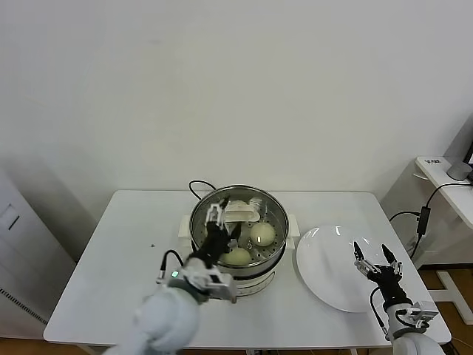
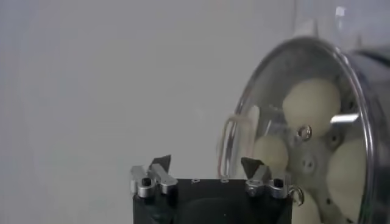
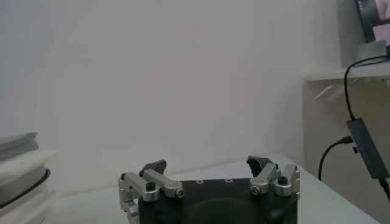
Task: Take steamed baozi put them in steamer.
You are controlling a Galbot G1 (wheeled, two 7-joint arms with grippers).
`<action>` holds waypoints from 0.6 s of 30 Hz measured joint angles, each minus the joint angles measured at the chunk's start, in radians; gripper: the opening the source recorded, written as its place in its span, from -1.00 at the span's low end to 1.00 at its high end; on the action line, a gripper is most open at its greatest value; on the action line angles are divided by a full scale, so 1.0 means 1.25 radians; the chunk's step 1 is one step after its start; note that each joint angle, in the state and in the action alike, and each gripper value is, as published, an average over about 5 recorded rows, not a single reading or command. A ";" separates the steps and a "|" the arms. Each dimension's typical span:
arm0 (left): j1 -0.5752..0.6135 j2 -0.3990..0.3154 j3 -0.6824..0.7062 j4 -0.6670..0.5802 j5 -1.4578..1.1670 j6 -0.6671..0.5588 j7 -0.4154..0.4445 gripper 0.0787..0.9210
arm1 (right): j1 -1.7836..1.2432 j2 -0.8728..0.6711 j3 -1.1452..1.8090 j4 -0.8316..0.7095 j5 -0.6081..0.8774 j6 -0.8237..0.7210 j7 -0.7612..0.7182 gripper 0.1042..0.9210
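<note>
Baozi lie in the steamer on the desk, so the left hand hangs spread and empty above them, while the right hand, also spread, waits over the bare plate.

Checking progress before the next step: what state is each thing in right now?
steamer: covered with its glass lid, upright on the table, holding buns.
steamed baozi: inside the steamer, none on the plate.
plate: bare, flat on the table beside the steamer.
left gripper: open over the steamer, holding nothing.
right gripper: open, above the plate's outer edge, holding nothing.
table: carries steamer and plate.
</note>
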 measured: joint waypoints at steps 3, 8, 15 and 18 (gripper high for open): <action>0.000 0.019 -0.068 -0.026 -0.161 -0.035 -0.028 0.76 | -0.001 0.000 -0.003 0.003 0.004 -0.006 0.001 0.76; 0.020 0.044 -0.210 -0.043 -0.429 -0.063 -0.119 0.77 | 0.001 -0.006 -0.004 0.007 -0.001 -0.013 0.007 0.76; 0.106 0.085 -0.404 0.000 -0.775 -0.103 -0.213 0.77 | -0.004 -0.023 0.000 0.016 -0.021 -0.026 0.010 0.76; 0.148 0.094 -0.459 0.038 -0.873 -0.129 -0.234 0.77 | -0.007 -0.026 0.001 0.020 -0.026 -0.034 0.008 0.76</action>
